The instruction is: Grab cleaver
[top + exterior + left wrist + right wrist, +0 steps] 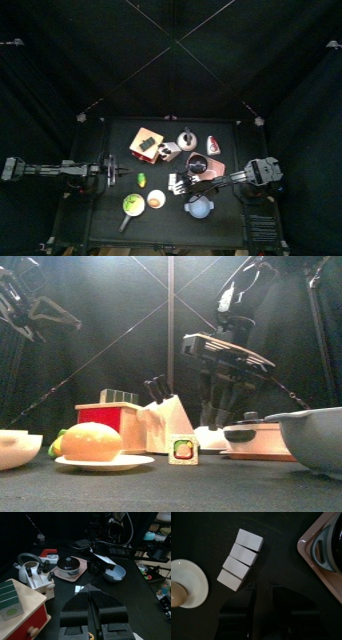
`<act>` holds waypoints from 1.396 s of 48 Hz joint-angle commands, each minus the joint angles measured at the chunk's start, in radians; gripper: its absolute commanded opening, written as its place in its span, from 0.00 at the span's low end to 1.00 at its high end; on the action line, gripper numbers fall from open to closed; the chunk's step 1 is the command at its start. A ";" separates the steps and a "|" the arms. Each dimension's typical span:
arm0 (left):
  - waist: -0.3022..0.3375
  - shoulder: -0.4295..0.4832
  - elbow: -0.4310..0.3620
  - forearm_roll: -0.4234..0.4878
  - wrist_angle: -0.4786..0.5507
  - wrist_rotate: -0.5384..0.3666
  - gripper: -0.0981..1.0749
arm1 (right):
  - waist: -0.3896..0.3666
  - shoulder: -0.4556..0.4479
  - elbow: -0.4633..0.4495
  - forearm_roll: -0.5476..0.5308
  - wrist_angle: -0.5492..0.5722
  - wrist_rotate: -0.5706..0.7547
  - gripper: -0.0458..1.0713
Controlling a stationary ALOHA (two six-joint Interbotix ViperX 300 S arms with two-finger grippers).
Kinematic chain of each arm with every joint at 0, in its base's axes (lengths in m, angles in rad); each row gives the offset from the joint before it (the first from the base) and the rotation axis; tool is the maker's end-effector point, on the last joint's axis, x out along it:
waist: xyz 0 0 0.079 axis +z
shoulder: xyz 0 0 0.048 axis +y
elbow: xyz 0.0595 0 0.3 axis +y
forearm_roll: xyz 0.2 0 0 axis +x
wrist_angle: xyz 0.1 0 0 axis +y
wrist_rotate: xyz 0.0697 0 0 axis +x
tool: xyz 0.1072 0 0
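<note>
The right gripper [264, 612], fingers partly open and empty, hovers over white blocks [240, 559]; the cleaver cannot be identified, risking a wrong grasp.

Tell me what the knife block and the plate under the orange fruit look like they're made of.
Knife block: probably wood, painted white; flat matte faces, dark handles protruding. Plate: likely glazed ceramic or plastic; smooth, cream, slightly glossy rim.
</note>
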 commanded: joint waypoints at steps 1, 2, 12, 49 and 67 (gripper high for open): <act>0.003 0.003 -0.014 0.005 -0.006 0.000 0.40 | -0.040 -0.072 -0.023 -0.026 -0.008 -0.074 0.63; 0.003 0.003 -0.014 0.005 -0.006 0.000 0.40 | -0.046 -0.081 -0.021 -0.032 -0.008 -0.092 0.63; 0.023 0.003 -0.028 0.005 -0.011 0.000 0.40 | -0.127 -0.199 0.034 -0.067 -0.032 -0.186 0.63; 0.153 0.304 -0.287 -0.038 -0.011 -0.005 0.84 | -0.499 -0.264 0.245 -0.471 -0.712 -0.179 0.62; 0.307 0.479 -0.440 -0.167 0.112 -0.003 0.84 | -0.560 -0.164 0.187 -0.436 -0.767 -0.189 0.61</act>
